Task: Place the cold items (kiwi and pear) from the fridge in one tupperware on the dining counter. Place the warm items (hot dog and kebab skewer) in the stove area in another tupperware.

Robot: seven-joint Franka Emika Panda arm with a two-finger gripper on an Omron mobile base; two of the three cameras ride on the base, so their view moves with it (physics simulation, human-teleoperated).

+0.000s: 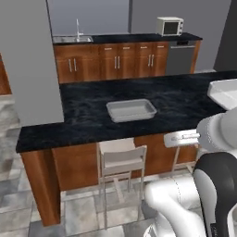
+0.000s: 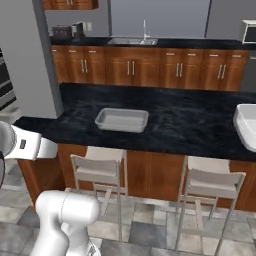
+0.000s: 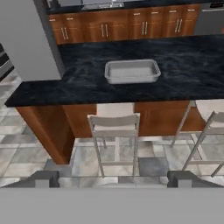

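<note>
My end effector (image 3: 113, 179) gapes wide, empty, facing the tupperware (image 3: 131, 71) at upper centre; next, fetch fridge items.

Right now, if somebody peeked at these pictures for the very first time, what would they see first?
Probably the pale grey tupperware sitting empty in the middle of the black marbled dining counter. Next come the two light stools tucked under the counter's near edge. After that, the white microwave on the back counter, to the right of the sink.
</note>
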